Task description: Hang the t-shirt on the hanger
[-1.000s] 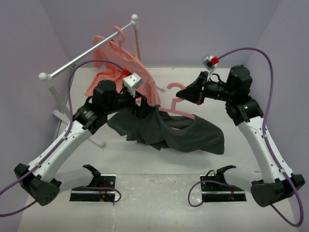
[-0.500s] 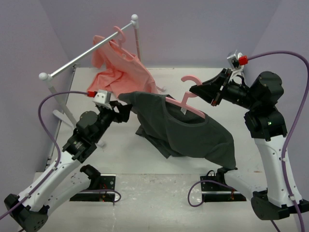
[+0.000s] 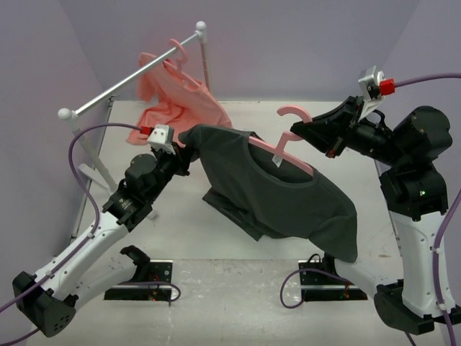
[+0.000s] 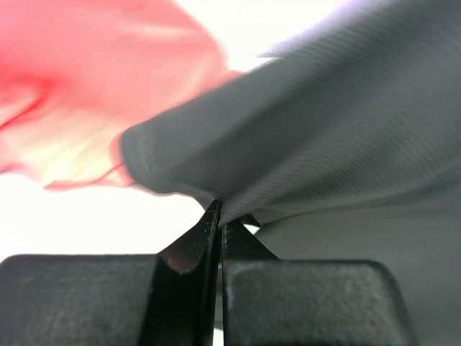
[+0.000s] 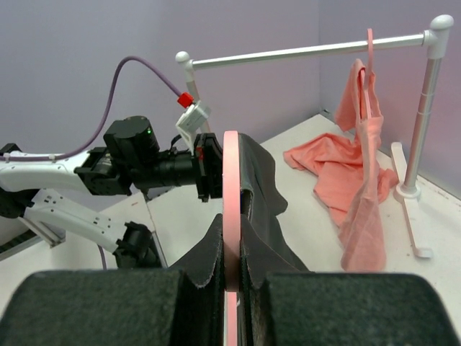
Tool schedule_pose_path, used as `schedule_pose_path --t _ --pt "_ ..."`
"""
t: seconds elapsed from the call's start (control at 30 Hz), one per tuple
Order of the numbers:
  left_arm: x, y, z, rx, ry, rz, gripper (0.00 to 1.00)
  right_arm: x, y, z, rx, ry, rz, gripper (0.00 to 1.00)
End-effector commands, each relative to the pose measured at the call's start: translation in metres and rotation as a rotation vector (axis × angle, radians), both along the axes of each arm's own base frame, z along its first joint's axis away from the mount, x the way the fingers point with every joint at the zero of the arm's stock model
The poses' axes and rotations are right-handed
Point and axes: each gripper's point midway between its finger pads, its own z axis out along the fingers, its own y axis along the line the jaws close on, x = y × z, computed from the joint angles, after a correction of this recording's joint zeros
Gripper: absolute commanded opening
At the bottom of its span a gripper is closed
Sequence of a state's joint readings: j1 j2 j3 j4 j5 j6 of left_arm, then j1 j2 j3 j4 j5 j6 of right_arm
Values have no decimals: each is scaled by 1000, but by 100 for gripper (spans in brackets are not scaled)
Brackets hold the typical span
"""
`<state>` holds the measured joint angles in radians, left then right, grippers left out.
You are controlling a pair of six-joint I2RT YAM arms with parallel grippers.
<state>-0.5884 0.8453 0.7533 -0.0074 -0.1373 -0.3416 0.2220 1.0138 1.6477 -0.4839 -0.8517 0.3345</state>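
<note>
The right arm has risen since the earlier frames, and the t-shirt (image 3: 288,194), then already held up on the hanger, still hangs in the air between the claws. The left claw, wide open a second ago, has closed.

1. Desk and rack. The rail (image 3: 122,85) stands beyond the left claw, with a salmon garment (image 3: 173,101) draped from it onto the desk. Neither is touched.

2. T-shirt. It is spread between the two claws, collar uppermost and body hanging down toward the desk. Its lowest corner drops below the right claw; contact with the desk cannot be confirmed.

3. Hanger (image 3: 282,145). It is held aloft, hook up, and both sloping arms enter the collar. Its long axis runs from the right claw toward the left claw. The arm end nearest the left claw is hidden under cloth.

4. Right claw (image 3: 297,131). It is clamped on the curve of the hanger's hook; the wrist view shows the pink bar (image 5: 230,187) pinched between the fingers.

5. Left claw (image 4: 218,213). It is closed on the hem of the sleeve, which lies directly ahead of it and is drawn taut toward the hanger.

Assessment: the left arm is nearer the unseated shoulder. The coming move probably turns on pulling that sleeve outward along the hanger's axis, so the shoulder settles over the hidden end.
</note>
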Motion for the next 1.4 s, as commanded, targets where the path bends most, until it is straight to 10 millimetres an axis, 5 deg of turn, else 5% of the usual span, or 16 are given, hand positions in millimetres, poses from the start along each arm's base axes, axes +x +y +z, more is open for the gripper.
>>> schedule_pose_path --t 0.0,0.13,0.2,0.23,0.27,0.33,0.4,0.5,0.6,0.77,1.07,1.13,1.2,1.23,1.33,1.37 --pt "26 63 -9 36 121 380 0 6 -4 0 1 -6 -44 0" --pt "34 78 -12 10 147 407 2 13 -7 -13 -12 8 -75 0" --pt "32 61 2 -4 95 293 19 16 -5 -17 -19 15 -65 0" --pt "28 43 8 -1 90 183 67 19 -4 -20 -25 29 -59 0" --pt "22 28 15 1 82 83 99 22 -2 -24 -30 41 -51 0" --pt "7 1 44 -33 29 -97 100 30 3 -32 -38 73 -25 0" --pt "-34 -38 86 -102 -88 -409 100 38 13 -43 -57 89 7 0" --pt "-100 -67 150 -172 -331 -787 100 45 33 -60 -98 96 48 0" --pt "-126 -94 176 -137 -388 -997 98 40 52 -62 -103 42 134 0" --pt "-111 -133 146 -105 -213 -1148 80 9 68 -50 -40 -11 365 0" --pt "-112 -151 137 -142 -152 -1227 48 16 79 -58 -48 -2 383 0" --pt "-113 -153 135 -143 -142 -1241 33 15 80 -58 -44 -4 393 0" --pt "-113 -154 134 -147 -130 -1255 7 15 81 -58 -43 -7 393 0" --pt "-112 -155 132 -147 -121 -1259 5 16 81 -57 -42 -10 387 0" --pt "-107 -157 124 -135 -86 -1238 42 20 80 -56 -40 -23 355 0" --pt "-102 -157 122 -121 -91 -1210 46 20 79 -55 -40 -30 346 0"
